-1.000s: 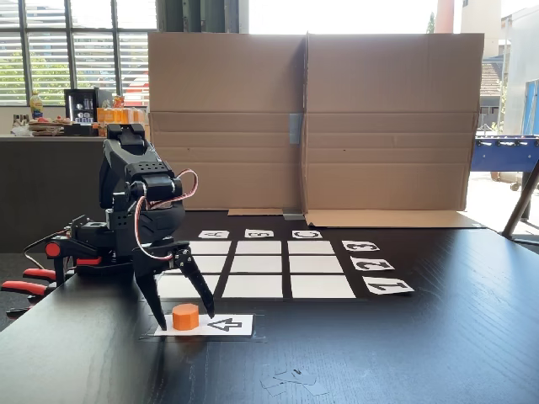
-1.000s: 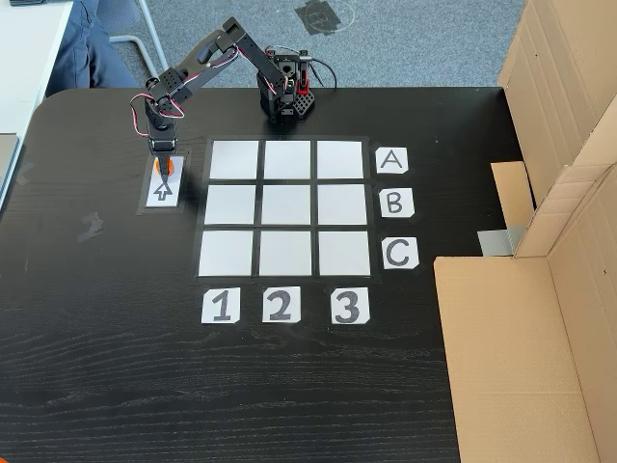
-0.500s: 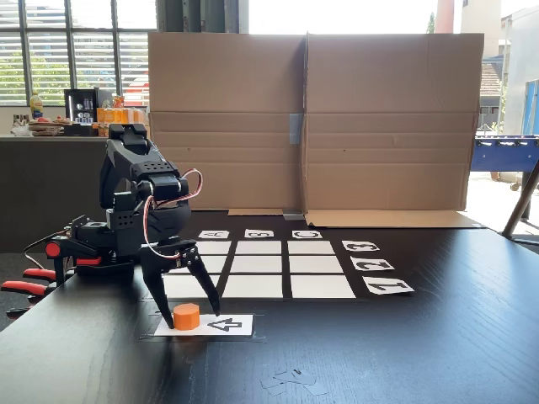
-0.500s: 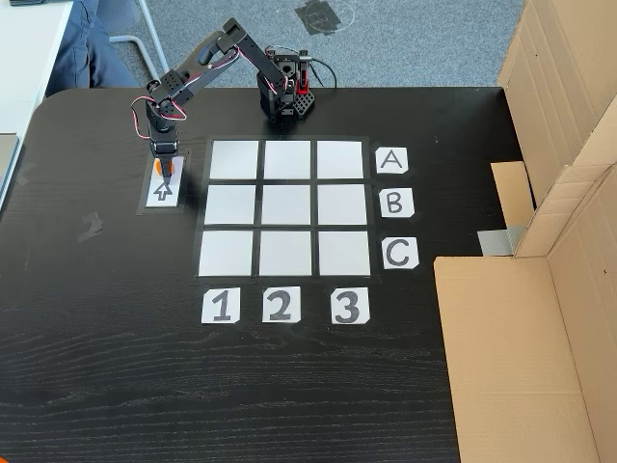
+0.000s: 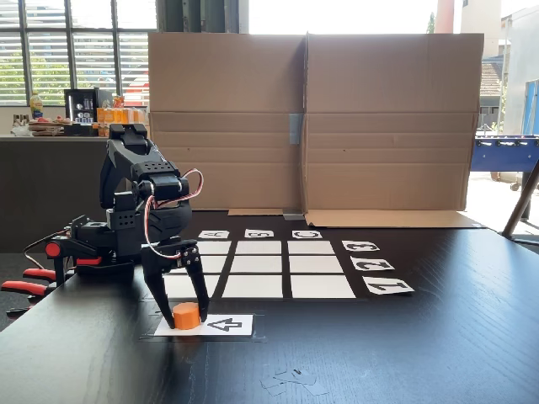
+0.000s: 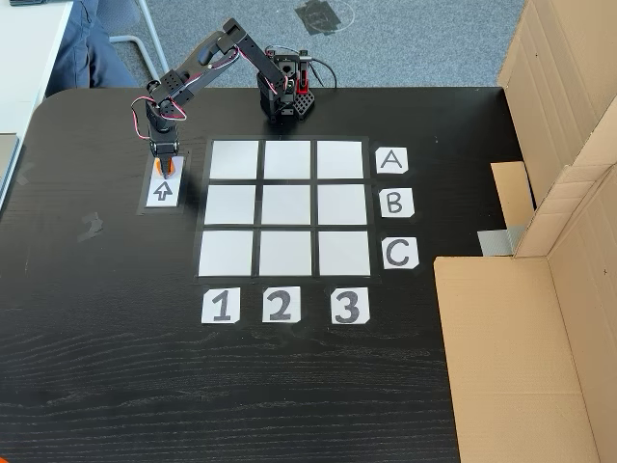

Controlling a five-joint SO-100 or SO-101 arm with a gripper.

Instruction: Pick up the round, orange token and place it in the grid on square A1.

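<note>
The orange token (image 5: 186,316) sits on the left end of the white arrow strip (image 5: 226,325). My gripper (image 5: 184,313) points down over it, one black finger on each side. From above, the gripper (image 6: 165,172) covers most of the token (image 6: 160,176). The grid (image 5: 261,264) of nine white cells lies just beyond the strip. Square A1 (image 5: 178,288) is the near-left cell in the side-on fixed view, partly behind my fingers; seen from above, square A1 (image 6: 234,160) is the top-left cell.
A tall cardboard wall (image 5: 312,118) stands behind the grid, and from above the cardboard (image 6: 540,289) borders the table's right side. The arm's base (image 6: 282,92) is at the far edge. Letter and number labels (image 6: 280,305) edge the grid. Paper scraps (image 5: 290,380) lie near the front.
The gripper's fingers have drawn closer together. The token has stayed on the arrow strip.
</note>
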